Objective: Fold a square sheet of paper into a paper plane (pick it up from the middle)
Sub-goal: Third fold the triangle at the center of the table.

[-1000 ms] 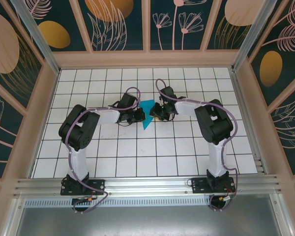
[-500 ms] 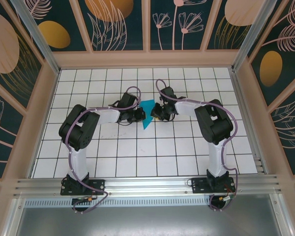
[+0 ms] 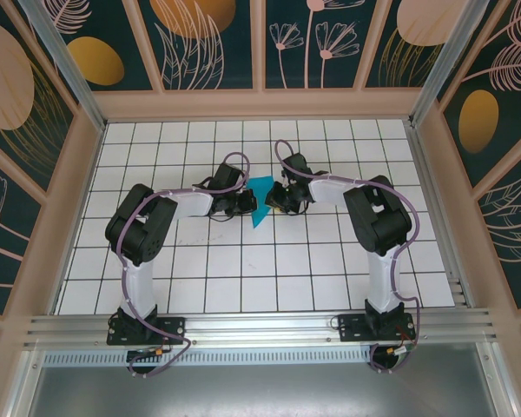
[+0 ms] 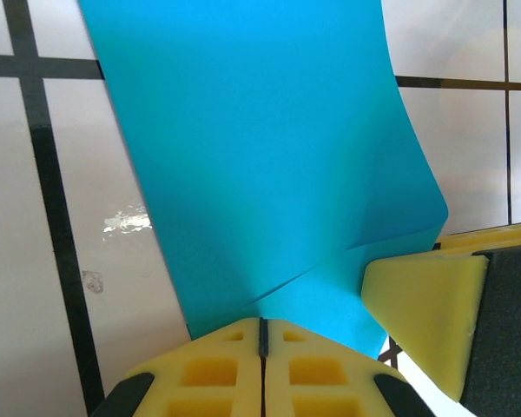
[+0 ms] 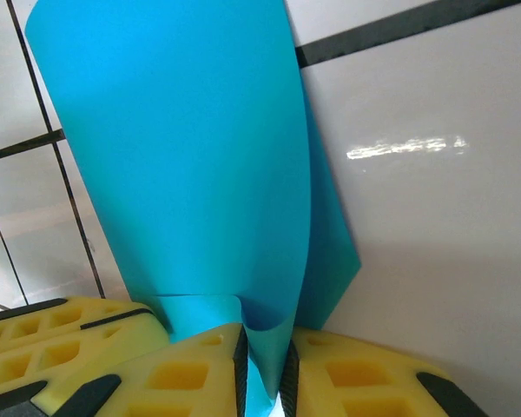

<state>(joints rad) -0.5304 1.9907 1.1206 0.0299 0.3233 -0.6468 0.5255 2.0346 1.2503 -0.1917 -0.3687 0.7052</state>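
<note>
1. From above, little has shifted over the last second: both arms stay reached in toward the middle of the gridded table. The sheet of paper rests on the table between them as before, with its lower tip drawn in a touch narrower
2. The left gripper is pressed together on the sheet's edge; in its wrist view the yellow fingers meet at a hairline seam, and the teal paper rises straight out of it
3. The right gripper is still closing on the paper; in its wrist view a curled double layer of the sheet is in the gap between its pads
4. The paper is mid-table, between the two pincers, which are close together. It is bowed and curling rather than flat, with a soft bend running off the left pinch and no sharp crease that we can see
5. We judge that this small narrowing means the two grippers are easing the halves together, so a fold is being shaped but not yet pressed
6. The risk, as we read it, is the layers slipping out of line before the crease is set
</note>
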